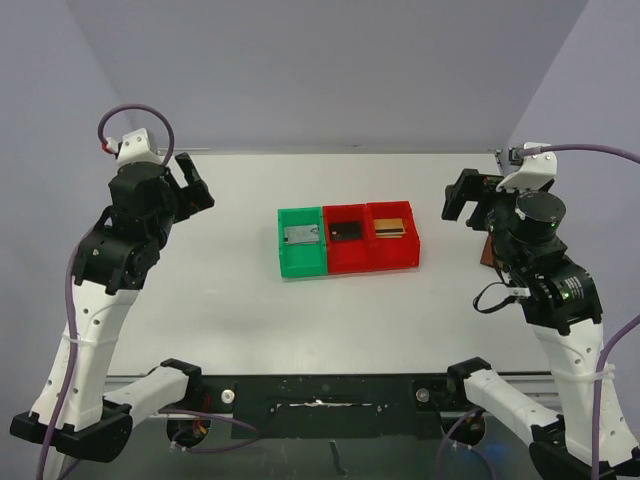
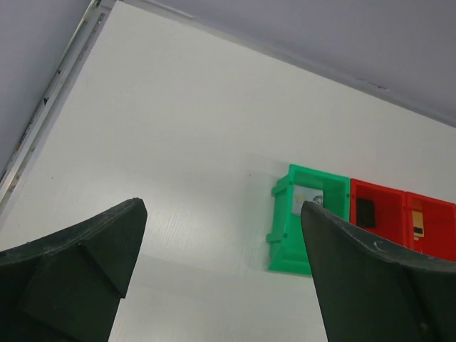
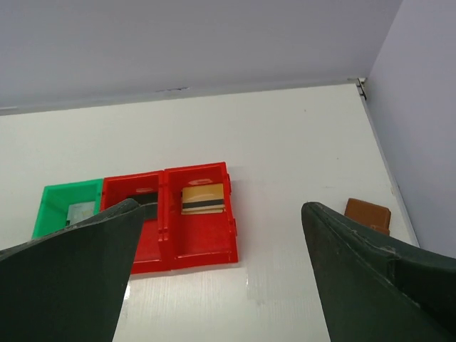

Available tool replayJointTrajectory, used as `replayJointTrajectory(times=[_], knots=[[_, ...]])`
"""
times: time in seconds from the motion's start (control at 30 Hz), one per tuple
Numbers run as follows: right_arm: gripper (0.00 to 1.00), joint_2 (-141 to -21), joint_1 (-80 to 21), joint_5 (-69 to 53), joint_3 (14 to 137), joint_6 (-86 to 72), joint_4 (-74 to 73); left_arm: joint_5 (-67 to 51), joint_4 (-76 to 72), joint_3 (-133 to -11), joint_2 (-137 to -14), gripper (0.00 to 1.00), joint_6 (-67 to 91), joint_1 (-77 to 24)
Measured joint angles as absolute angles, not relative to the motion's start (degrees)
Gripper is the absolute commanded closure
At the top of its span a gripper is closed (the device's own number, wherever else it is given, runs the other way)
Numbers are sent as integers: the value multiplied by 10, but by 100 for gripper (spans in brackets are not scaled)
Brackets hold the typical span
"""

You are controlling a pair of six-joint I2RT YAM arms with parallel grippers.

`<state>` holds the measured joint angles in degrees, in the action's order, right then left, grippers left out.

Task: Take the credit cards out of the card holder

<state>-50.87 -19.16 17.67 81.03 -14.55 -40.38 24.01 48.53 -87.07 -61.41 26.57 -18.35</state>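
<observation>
cards (image 1: 390,226) one per bin (image 1: 348,262): already out | holder (image 3: 368,213) lies apart, far right | left gripper (image 2: 221,208), right gripper (image 3: 221,207) apart, empty, raised clear

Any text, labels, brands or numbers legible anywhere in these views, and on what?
None can be read.
The gold card shows only a dark stripe, no legible print.
Any print on the grey card and the black card is too small and blurred to read.
The brown card holder shows no lettering.

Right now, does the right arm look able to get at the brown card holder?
Probably yes: the card holder lies uncovered on the table by its right edge, and the right gripper hangs open close by.
</observation>
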Motion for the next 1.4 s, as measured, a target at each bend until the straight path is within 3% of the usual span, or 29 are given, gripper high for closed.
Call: replayJointTrajectory(times=[0.43, 0.7, 1.03, 1.4], knots=[[2, -499, -78, 120, 663, -199, -401, 54, 402, -630, -544, 7, 290, -95], [2, -559, -55, -22, 521, -267, -358, -68, 357, -514, -549, 8, 324, -102], [3, -716, -194, -82, 471, -351, -294, -114, 312, -465, -550, 8, 348, -170], [2, -902, -329, -26, 555, -428, -224, -84, 306, -464, -484, 8, 340, -175]])
